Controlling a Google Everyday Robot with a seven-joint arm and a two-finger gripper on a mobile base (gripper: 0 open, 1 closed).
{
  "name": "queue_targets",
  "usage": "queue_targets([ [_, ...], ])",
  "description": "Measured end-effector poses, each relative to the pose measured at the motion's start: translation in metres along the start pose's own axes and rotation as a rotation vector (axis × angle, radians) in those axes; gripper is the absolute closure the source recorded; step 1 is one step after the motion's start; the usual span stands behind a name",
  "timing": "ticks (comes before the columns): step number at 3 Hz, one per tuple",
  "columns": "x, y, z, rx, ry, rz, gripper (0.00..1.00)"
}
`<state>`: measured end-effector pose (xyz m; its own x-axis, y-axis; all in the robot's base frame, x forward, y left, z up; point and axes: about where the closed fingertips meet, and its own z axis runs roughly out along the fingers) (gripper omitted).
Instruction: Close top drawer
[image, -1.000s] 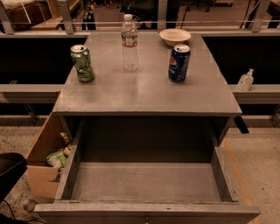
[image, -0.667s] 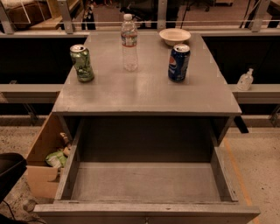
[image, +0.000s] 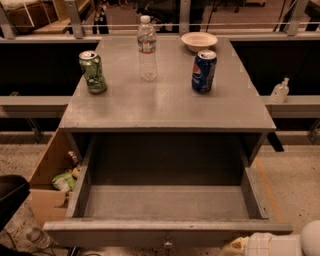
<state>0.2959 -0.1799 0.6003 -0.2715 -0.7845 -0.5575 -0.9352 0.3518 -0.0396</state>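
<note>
Your top drawer stands pulled fully out of the cabinet, its deep grey box bare inside and its front edge along the bottom of the view. The knob sits at the middle of the drawer front. Your gripper is just beside the drawer's front right corner, low at the frame edge; you can't make out how its grip stands. Behind the drawer, the surface carries a green can, bottle, blue can and bowl. A cardboard box sits left of the drawer.
</note>
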Motion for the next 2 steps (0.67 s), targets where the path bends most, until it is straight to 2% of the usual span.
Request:
queue_targets([
  [1,-0.0188,-0.0218,0.0125,-0.012,-0.024,-0.030,1.00],
  [2,-0.0265,-0.0303,0.0170,-0.017,-0.032,-0.040,1.00],
])
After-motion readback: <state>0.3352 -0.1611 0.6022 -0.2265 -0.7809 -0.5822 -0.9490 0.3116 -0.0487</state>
